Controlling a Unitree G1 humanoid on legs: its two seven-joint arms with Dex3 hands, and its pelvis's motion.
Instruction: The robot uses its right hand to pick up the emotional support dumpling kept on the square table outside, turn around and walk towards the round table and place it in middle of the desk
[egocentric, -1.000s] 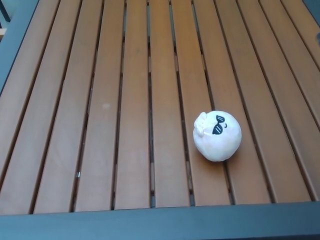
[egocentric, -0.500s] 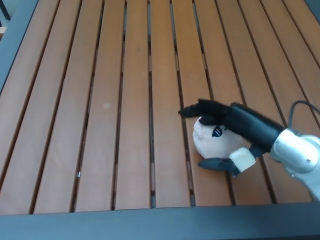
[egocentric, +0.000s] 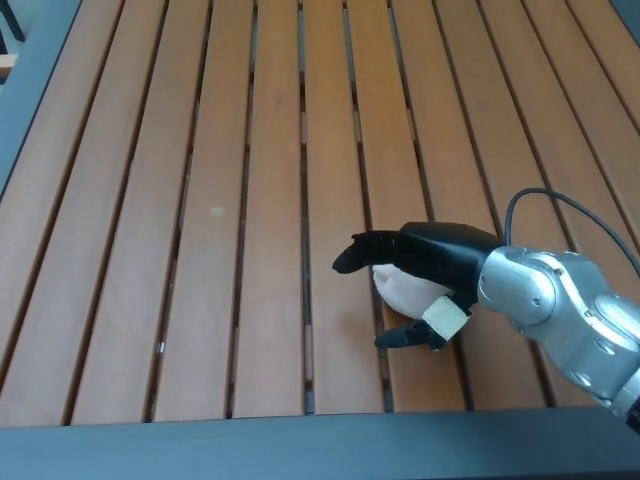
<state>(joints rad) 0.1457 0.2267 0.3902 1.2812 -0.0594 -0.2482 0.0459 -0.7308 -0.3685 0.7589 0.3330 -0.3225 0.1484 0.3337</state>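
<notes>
1. Head view: right hand (egocentric: 415, 275) reaches in from the right, fingers (egocentric: 360, 250) curled over the dumpling (egocentric: 405, 290), thumb under its near side; whether it is lifted cannot be told.
2. Dumpling is at the slatted wooden desk (egocentric: 200, 200), near-right, mostly covered.

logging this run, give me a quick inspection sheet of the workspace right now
surface: slatted wooden table with a dark frame, gaps between the slats
job's things: dumpling, pale, near the front edge, mostly covered by the hand
clutter: nothing seen
hands: right hand curled over the dumpling, fingers above, thumb below; whether it is lifted cannot be told; left hand not in view
cables: black cable looping above the silver forearm
surroundings: dark ground past the table's left edge, little else visible
</notes>
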